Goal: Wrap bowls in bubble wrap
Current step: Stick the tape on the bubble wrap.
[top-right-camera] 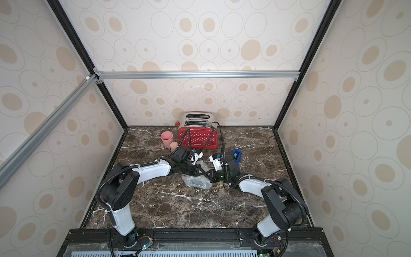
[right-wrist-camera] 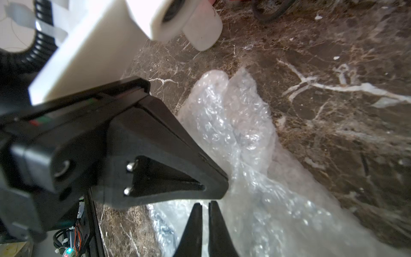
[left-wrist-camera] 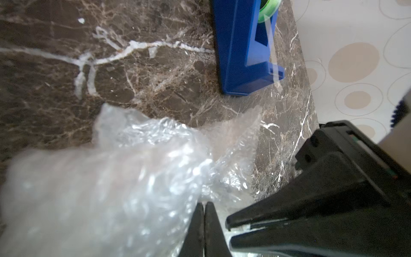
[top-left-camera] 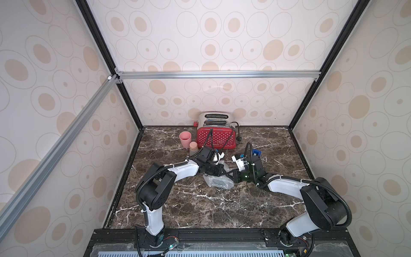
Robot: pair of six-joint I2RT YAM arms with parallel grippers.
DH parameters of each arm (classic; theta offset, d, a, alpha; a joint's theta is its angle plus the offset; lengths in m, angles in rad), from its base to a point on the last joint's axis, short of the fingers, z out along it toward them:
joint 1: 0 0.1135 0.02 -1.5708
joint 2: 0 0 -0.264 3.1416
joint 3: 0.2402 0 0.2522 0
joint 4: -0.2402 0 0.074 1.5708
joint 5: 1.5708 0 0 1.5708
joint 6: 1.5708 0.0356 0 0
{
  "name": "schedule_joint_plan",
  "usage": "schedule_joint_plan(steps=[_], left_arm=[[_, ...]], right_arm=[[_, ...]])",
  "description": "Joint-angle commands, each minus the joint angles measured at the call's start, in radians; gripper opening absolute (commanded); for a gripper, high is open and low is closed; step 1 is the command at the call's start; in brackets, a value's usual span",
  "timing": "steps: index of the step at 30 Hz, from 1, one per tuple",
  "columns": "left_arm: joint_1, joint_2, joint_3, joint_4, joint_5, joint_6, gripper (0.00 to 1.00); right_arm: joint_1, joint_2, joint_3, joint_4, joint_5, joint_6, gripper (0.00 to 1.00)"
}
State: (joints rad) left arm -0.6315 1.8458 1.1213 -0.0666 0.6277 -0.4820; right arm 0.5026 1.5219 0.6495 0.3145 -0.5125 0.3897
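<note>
though its logo point(top-right-camera: 197, 146) blurs, red toaster point(top-right-camera: 198, 136), bubble wrap point(top-right-camera: 196, 182)

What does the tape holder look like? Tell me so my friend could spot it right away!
Find the red toaster with white dots against the back wall of the marble table. Come forward and rightward to the tape dispenser, just behind the wrist of the right arm. It is the only blue thing there, with a green roll inside.
</note>
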Motion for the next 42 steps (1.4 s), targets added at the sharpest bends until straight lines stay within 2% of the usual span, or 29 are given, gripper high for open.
schedule_joint_plan(steps=[1,7,26,34,38,42], left_arm=[[-0.014,0.014,0.032,-0.011,0.006,0.016,0.06],[-0.014,-0.003,0.030,-0.019,0.002,0.010,0.07],[-0.015,-0.122,0.050,-0.102,-0.023,0.000,0.21],[-0.039,-0.210,0.009,-0.119,0.024,0.024,0.15],[-0.062,-0.198,0.013,-0.126,0.030,0.035,0.15],[-0.062,-0.163,0.020,-0.125,0.008,0.027,0.09]], right_arm=[[-0.004,0.015,-0.013,-0.012,-0.005,-0.038,0.08],[-0.003,0.036,-0.001,-0.039,0.005,-0.060,0.07],[-0.003,0.064,0.018,-0.060,0.006,-0.058,0.07],[-0.003,0.063,0.019,-0.062,0.003,-0.055,0.07],[-0.004,0.059,0.019,-0.064,0.002,-0.057,0.07],[-0.003,0.055,0.019,-0.066,0.003,-0.058,0.07]])
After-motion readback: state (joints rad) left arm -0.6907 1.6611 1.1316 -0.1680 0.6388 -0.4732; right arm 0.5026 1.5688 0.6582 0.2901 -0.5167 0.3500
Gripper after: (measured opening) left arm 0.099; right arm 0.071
